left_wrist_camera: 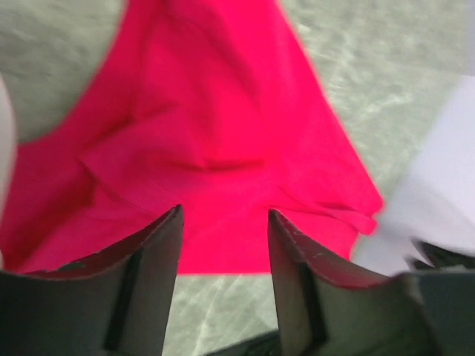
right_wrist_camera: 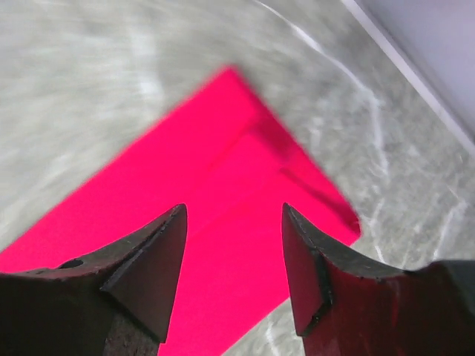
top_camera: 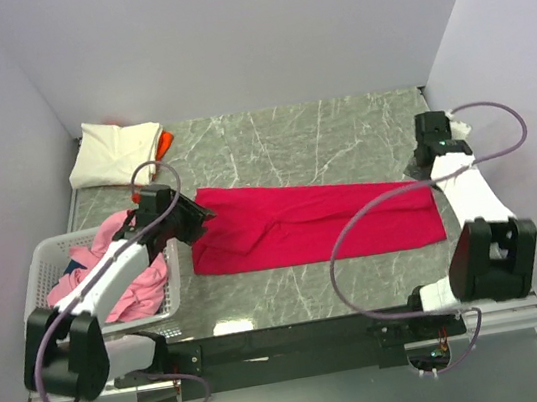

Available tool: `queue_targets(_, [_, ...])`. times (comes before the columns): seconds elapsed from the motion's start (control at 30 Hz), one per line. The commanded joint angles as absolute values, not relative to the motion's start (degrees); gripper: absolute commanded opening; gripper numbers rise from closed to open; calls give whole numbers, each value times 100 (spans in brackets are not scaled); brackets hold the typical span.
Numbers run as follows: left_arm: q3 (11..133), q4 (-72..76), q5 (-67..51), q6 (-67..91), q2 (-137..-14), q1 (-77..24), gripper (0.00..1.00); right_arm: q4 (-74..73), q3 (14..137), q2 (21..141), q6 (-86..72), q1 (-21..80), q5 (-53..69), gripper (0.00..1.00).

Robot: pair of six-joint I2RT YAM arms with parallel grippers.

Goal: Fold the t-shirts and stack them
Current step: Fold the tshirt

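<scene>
— Now, at the left gripper (left_wrist_camera: 223, 215): open or shut?

— Open, holding nothing. Hovering at the left end of the crimson red t-shirt (top_camera: 312, 223), over a rumpled, creased patch. Not touching the cloth but well above it.

— And at the right gripper (right_wrist_camera: 234, 211)?

— Likewise parted and empty. Poised over the right end of the same tee, close to its far corner, with the grey marbled table (top_camera: 339, 130) beyond.

— Lying how, that tee?

— Spread across the middle of the table as a long band, seemingly folded lengthwise already. Smooth and square at the right end, bunched at the left.

— Anything else around?

— In the far left corner, a folded cream-white t-shirt (top_camera: 115, 153) with an orange t-shirt (top_camera: 166, 140) peeking out from behind it. At near left, a white lattice basket (top_camera: 39, 276) with light pink t-shirts (top_camera: 144, 280) heaped inside, under the left arm.

— Likely step, and how to do it well?

— Probably folding the band end over end. Pinch every layer at each end, not the top layer alone. At the left, grip outside the wrinkles or smooth them first. Lift only enough to clear the table, carry square to the long edges, and lay edge on edge. Release only once the cloth rests flat. Keep the left arm from snagging on the basket rim
</scene>
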State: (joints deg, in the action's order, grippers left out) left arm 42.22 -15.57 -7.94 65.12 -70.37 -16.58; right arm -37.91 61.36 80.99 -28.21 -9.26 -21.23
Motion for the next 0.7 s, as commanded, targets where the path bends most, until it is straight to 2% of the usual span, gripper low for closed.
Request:
queue_targets(0.0, [4666,-1617,-563,5891,-7504,-1652,57,-3552,6153,7323,-2620,-354,-2532,61])
queue_targets(0.2, [5499,-1792,-458,4451,-8102,-2275,56,-2646,5748,6899,-2540,-26,-759,59])
queue_targets(0.37, [5845,-2030,-106,3990,-8314,-3302,52,-2724,5651,7251,-2733,255,-422,55])
queue_targets(0.67, [5757,-2426,246,3841,-8463,-4033,50,-2856,5186,6698,-2900,255,-272,55])
